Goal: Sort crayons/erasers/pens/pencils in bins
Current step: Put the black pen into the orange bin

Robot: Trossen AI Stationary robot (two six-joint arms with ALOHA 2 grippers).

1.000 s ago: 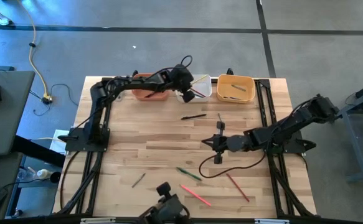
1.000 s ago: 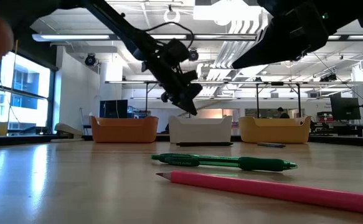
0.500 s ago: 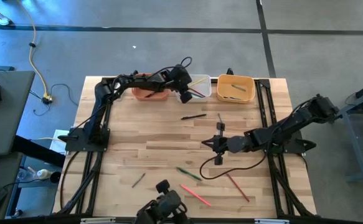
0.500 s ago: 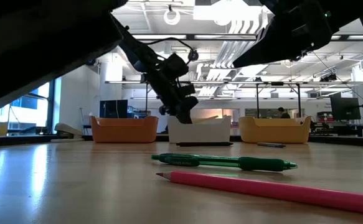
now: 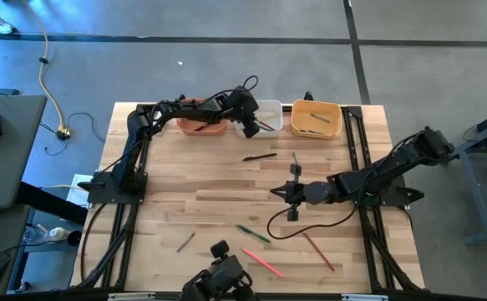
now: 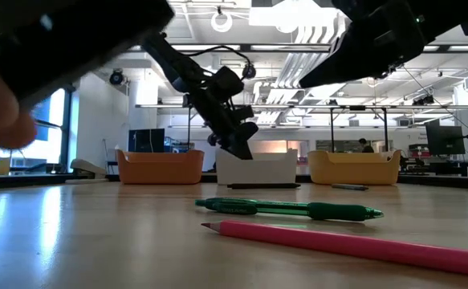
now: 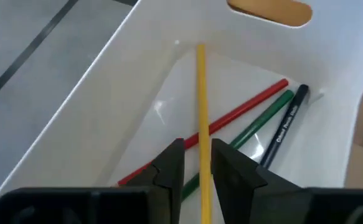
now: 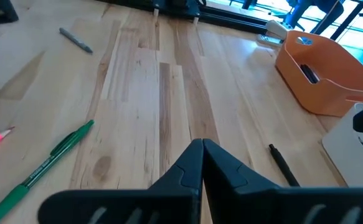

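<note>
Nearest the front edge of the table (image 5: 168, 180), several sticks lie unsorted: a pink pencil (image 6: 354, 245) with its sharpened tip pointing left, a green pen (image 6: 290, 210) just behind it, a red stick (image 5: 319, 252) to the right, and a short grey stick (image 5: 185, 242) well apart on the left. Judged from their scatter, these are items awaiting pickup.

At mid-table the right gripper (image 5: 293, 191) hangs above the boards, fingers pressed together and holding nothing. It carries no item, so this arm appears to be waiting. A black cable (image 5: 297, 227) loops on the table beside it.

Beyond it, a black pen (image 5: 260, 156) and a small grey stick (image 5: 294, 157) lie loose, near the bins but outside them.

At the far edge the three bins stand in a row: the terracotta bin (image 5: 195, 127) on the left, the white bin (image 5: 271, 109) in the middle, the yellow-orange bin (image 5: 316, 119) on the right. The yellow-orange bin holds at least one stick; its kind cannot be told.

The left gripper (image 5: 249, 129) is poised over the near wall of the white bin, tilted downward. Its fingers (image 7: 169, 168) stand narrowly parted about a yellow pencil (image 7: 201, 93), whose far end reaches into the bin's far corner. This posture suits picking the pencil up out of the bin. Whether the fingers grip it firmly cannot be told. Inside the white bin lie a red pencil (image 7: 249, 106), a green pencil (image 7: 263, 118) and a black pencil (image 7: 288, 121), slanted side by side.
</note>
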